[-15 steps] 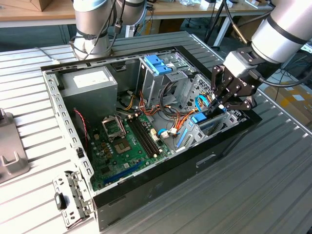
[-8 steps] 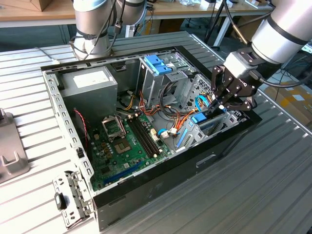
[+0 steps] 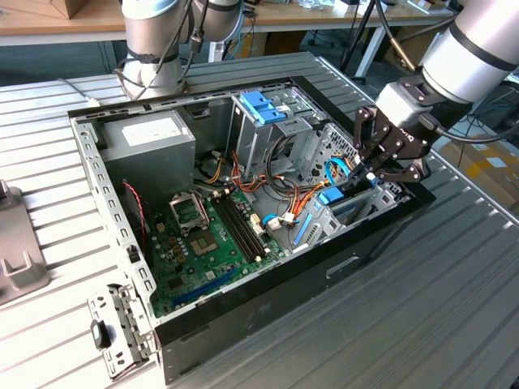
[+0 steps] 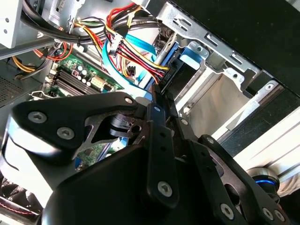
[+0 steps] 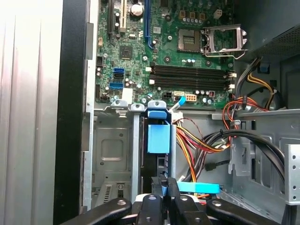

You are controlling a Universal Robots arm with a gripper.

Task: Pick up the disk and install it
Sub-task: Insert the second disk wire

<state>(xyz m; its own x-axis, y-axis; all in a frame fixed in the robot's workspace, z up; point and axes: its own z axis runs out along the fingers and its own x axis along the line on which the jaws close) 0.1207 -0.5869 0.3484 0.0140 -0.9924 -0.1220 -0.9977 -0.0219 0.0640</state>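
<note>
Black linkage plates studded with silver screws fill the foreground in both wrist views; they belong to the gripper (image 5: 164, 185), whose two slim fingers (image 4: 157, 101) are drawn in against the near edge of the disk (image 5: 158, 161). The grip looks clenched on that thin dark edge, though the contact itself is partly hidden by the linkage.

The disk stands on edge, dark metal with a blue plastic rail and a squared blue tab at its far end, slotted between the folded sheet-metal walls of a drive bay (image 5: 112, 150) directly ahead of the fingertips. To one side of it the bay is bare grey steel with stamped holes and ribs.

Beyond the bay lies the green motherboard (image 5: 178, 51), flat and crowded with small round capacitors, long black memory slots and a square silver processor socket. Beside the fingers, bundles of red, yellow, orange and black wires (image 5: 206, 140) loop across the case, with a flat pale-blue ribbon cable among them.

In the exterior view the gripper (image 3: 375, 172) reaches down into the open computer case (image 3: 105, 203), a black-framed steel box resting on a ribbed metal table (image 3: 454, 308). Farther off stand a grey power supply box (image 3: 150, 142) and an upright metal cage (image 3: 263, 121) capped in blue plastic.
</note>
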